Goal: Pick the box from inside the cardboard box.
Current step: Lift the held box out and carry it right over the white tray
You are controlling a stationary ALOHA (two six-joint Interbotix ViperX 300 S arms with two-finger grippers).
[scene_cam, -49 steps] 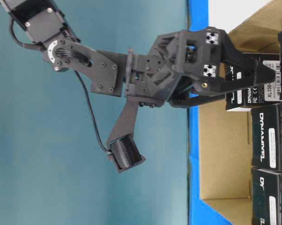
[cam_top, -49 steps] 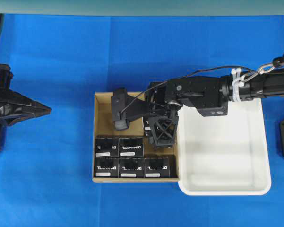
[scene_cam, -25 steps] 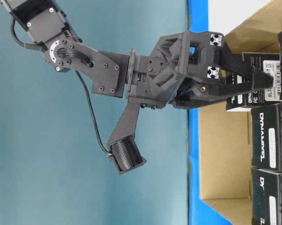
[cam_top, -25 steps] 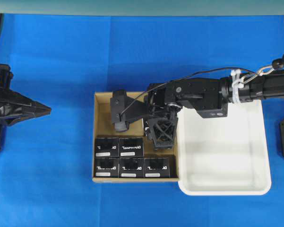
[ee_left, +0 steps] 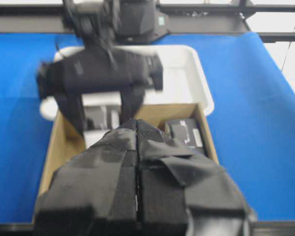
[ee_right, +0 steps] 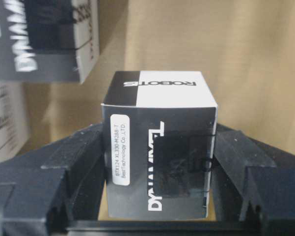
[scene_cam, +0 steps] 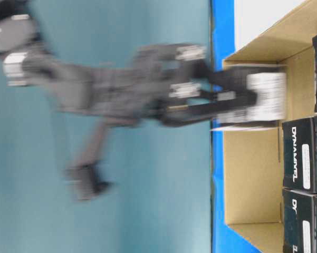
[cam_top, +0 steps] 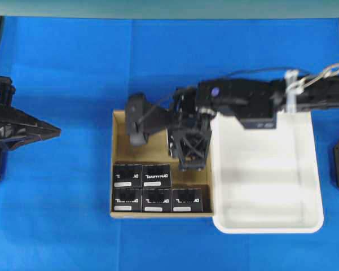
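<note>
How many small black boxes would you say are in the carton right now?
6: two in the middle row, three in the front row, one between the right gripper's fingers. Others may hide under the arm.

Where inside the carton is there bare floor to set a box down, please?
The cardboard box has bare floor along its left wall above the packed black boxes. The upper right is crowded by the right hand gripping a box.

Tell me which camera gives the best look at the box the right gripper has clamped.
The right wrist view: the box fills the frame, sharp, lettering readable, between the right gripper's fingers. The table-level view shows it motion-blurred at the cardboard box's wall. Overhead, the gripper hides nearly all of it. The left wrist view shows it blurred.
</note>
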